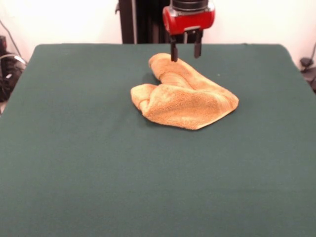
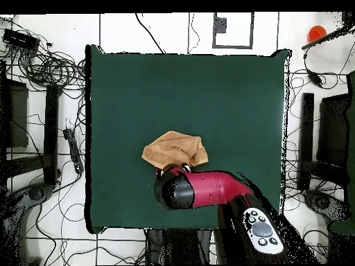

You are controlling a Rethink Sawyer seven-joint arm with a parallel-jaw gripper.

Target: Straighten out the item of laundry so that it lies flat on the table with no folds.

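One towel (image 1: 185,96), bunched w/ folds, sits on the table (image 1: 98,163) toward the robot's side, roughly mid-width. One end effector (image 1: 185,53) hangs over its far corner, fingers spread apart, gripping nothing, prob lined up to pinch that edge and pull it flat. Task barely begun.

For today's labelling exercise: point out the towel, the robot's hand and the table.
towel (image 1: 190,106): front view, fluffy folded front flap.
hand (image 1: 185,51): front view, midway between its two open fingertips.
table (image 1: 98,173): front view, bare green cloth.
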